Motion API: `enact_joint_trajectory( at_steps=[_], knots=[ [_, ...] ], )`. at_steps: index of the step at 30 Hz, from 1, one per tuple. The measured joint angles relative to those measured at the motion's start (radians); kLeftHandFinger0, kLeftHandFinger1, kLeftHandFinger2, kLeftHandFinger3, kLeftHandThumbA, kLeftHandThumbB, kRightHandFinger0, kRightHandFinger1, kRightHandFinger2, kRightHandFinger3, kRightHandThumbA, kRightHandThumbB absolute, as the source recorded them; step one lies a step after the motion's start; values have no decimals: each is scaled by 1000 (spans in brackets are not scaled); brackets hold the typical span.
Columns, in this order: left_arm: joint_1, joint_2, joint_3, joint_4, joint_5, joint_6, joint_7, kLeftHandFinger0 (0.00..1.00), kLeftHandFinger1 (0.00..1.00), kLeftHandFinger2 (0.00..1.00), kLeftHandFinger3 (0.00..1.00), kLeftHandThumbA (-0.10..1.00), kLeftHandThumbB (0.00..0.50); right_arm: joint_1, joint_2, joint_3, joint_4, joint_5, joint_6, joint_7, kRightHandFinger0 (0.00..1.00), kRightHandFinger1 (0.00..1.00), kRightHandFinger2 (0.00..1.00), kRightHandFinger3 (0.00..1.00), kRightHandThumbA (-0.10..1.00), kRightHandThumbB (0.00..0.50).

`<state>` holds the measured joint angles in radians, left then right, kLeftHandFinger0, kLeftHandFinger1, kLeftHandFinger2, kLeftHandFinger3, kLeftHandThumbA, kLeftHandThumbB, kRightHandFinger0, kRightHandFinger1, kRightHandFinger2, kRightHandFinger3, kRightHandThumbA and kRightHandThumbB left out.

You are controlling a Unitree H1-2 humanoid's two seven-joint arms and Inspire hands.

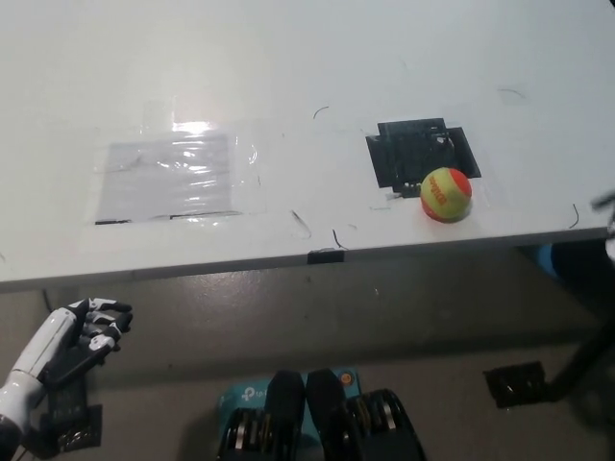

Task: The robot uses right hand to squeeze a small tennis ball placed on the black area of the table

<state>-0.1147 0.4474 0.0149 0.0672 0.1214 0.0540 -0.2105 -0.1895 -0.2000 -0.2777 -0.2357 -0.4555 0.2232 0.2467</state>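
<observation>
On the table (288, 58), the ball (446, 194) lies alone beside the black patch (413, 154); right hand mostly out of sight; left hand (82, 331) curled loosely, empty, below the table edge.

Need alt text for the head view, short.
A small yellow and orange tennis ball sits free on the white table, at the lower right corner of a black patch. The black right hand is mostly out of frame. The white left hand hangs below the table edge at lower left; a clear taped sheet lies on the table's left.
</observation>
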Motion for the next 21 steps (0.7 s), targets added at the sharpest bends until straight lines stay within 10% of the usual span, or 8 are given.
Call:
enact_joint_trajectory(
  at_steps=[12, 21],
  knots=[
    [2, -1, -5, 13, 1, -10, 0, 384, 470, 605, 693, 736, 45, 12, 224, -189, 322, 224, -80, -116, 0, 0, 33, 313, 122, 196],
    [4, -1, -4, 17, 5, -17, 0, 382, 470, 597, 702, 748, 59, 12, 192, -86, 393, 240, -145, -167, 0, 0, 23, 280, 144, 205]
  ],
)
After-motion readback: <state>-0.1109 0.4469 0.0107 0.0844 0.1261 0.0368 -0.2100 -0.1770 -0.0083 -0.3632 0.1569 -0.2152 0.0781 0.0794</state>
